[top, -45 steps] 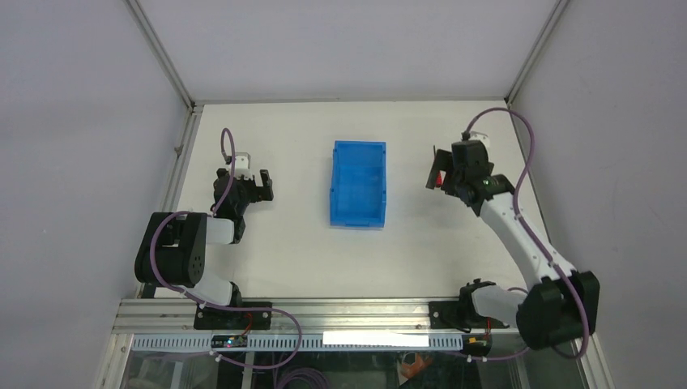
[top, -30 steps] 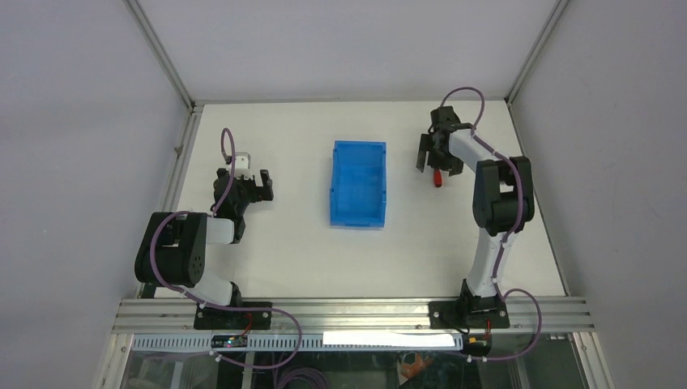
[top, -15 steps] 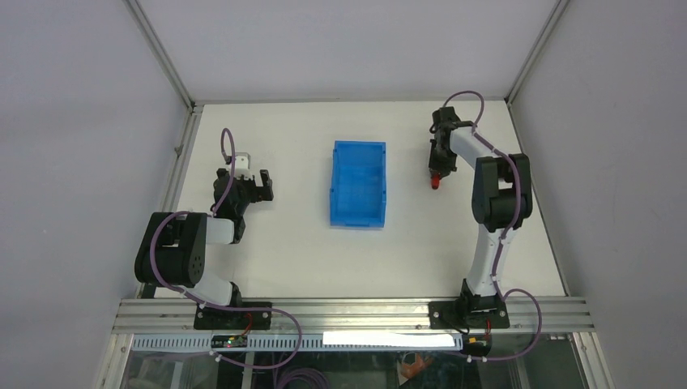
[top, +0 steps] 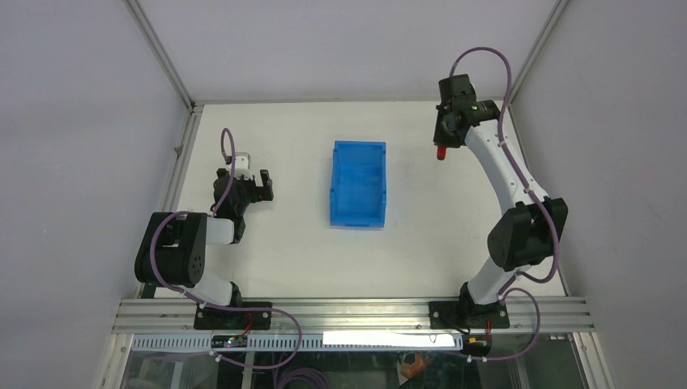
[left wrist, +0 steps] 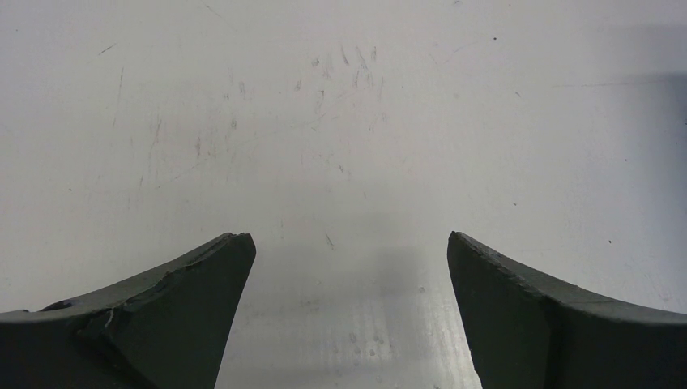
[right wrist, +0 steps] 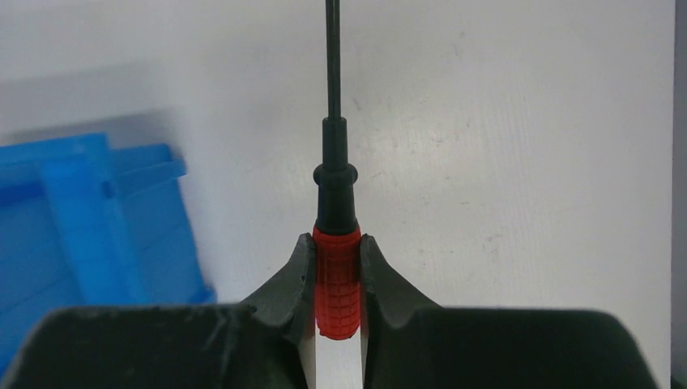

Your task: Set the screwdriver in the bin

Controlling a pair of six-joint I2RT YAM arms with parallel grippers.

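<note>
My right gripper [right wrist: 337, 243] is shut on the screwdriver [right wrist: 337, 279], both fingers pressed against its ribbed red handle, the thin black shaft pointing away from the camera. From above, the right gripper [top: 443, 146] hangs over the far right of the table with the red handle [top: 440, 151] just showing below it. The bright blue bin [top: 358, 184] stands in the table's middle, to the left of that gripper; its corner [right wrist: 89, 219] shows in the right wrist view. My left gripper [top: 258, 185] rests open at the left side, nothing between its fingers [left wrist: 186, 292].
Metal frame posts [top: 162, 57] and grey walls enclose the white table [top: 308, 259]. The right arm [top: 518, 203] stretches along the right side from its base [top: 470, 312].
The right gripper shut on the screwdriver's red handle and lifted it off the table, rising and shifting toward the far right. The left arm and the bin have not moved.
</note>
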